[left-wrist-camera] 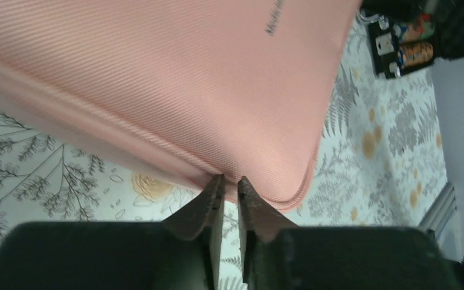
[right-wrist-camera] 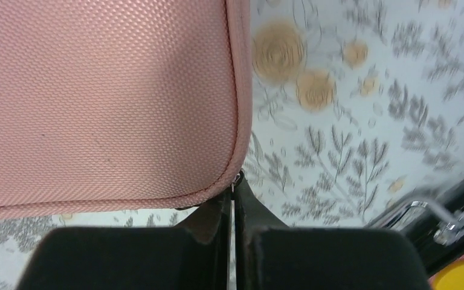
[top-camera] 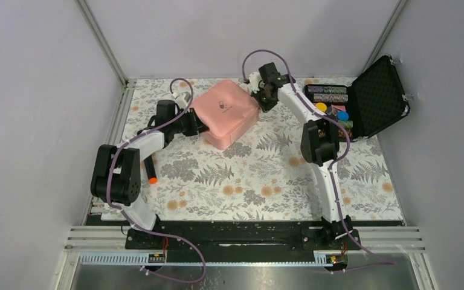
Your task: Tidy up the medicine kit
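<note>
Lying closed and turned on the diagonal at the far middle of the table (top-camera: 248, 181), the medicine kit (top-camera: 225, 113) sits directly between the two arms, so neither one has to reach for it. The left gripper (left-wrist-camera: 229, 180) meets its near-left edge, with the fingers drawn almost together and the tips touching the seam close to a rounded corner. The right gripper (right-wrist-camera: 232, 187) meets the opposite, far-right edge with its fingers together at the piped corner. A small metal bit shows at the right tips, but I cannot tell whether it is the zip tab or whether it is pinched. Opening the kit probably depends on following that seam line, which runs away from each gripper along the kit's rim.
</note>
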Robot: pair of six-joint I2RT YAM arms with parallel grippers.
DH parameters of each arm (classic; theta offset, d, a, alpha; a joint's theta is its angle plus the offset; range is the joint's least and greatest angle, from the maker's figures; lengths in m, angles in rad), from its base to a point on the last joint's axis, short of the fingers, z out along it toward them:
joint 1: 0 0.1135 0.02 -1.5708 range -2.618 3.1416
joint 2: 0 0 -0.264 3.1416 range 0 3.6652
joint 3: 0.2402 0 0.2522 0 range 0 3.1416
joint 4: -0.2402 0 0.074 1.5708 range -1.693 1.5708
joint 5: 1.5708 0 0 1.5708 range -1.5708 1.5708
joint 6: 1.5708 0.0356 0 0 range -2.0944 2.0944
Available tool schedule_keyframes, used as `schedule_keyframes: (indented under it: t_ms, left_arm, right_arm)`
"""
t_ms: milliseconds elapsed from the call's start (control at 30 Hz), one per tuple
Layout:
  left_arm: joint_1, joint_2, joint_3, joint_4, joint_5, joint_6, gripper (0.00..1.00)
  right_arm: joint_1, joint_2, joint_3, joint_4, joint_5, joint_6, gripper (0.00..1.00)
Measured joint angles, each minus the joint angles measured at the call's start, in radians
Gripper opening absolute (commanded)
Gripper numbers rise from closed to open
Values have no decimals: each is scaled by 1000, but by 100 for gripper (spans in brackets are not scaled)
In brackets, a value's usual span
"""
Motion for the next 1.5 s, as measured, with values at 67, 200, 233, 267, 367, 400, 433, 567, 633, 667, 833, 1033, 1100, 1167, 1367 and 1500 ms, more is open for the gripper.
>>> schedule_keyframes:
  t_ms: [67, 200, 233, 267, 367, 400, 433, 567, 633, 667, 833, 1033, 1100, 1167, 1367, 1500]
  left_arm:
    - [3, -29, 20, -100, 29, 85, 42]
    - [-14, -116, 54, -238, 40, 379, 53]
    - [-32, -155, 43, -253, 40, 498, 54]
    - [-56, -198, 24, -259, 42, 630, 54]
    - [-143, -281, -16, -302, 45, 1006, 54]
    - [-166, -281, -21, -303, 44, 1107, 55]
    - [-187, -269, -29, -294, 40, 1207, 55]
    - [-220, -169, -60, -267, -7, 1433, 55]
    - [-241, -122, -64, -197, -45, 1444, 55]
    - [-258, -109, -68, -144, -71, 1440, 55]
    - [-369, -16, -72, 82, -254, 1399, 49]
    - [-442, 133, 87, 94, -481, 1332, 23]
    - [-448, 153, 127, 60, -531, 1315, 3]
    - [-452, 177, 186, 6, -570, 1287, 0]
    - [-455, 198, 219, -5, -660, 1277, 0]
    - [-454, 198, 194, 28, -736, 1281, 0]
  right_arm:
    - [18, 22, 36, 12, 5, -39, 0]
    - [51, 29, 48, 23, -15, -70, 0]
    - [58, 29, 48, 23, -29, -73, 0]
    - [62, 29, 48, 23, -37, -75, 0]
    - [69, 29, 47, 24, -62, -83, 0]
    - [69, 29, 46, 26, -67, -86, 0]
    - [69, 29, 46, 27, -71, -87, 0]
    - [68, 29, 46, 31, -84, -89, 0]
    - [68, 30, 45, 34, -86, -89, 0]
    - [68, 30, 43, 35, -86, -89, 0]
    - [68, 30, 35, 40, -98, -89, 0]
    - [65, 30, 19, 78, -109, -88, 0]
    - [64, 30, 10, 95, -114, -84, 0]
    - [64, 28, -2, 120, -119, -80, 0]
    - [53, -21, -103, 177, -229, -22, 0]
    - [35, -32, -154, 182, -431, 90, 0]
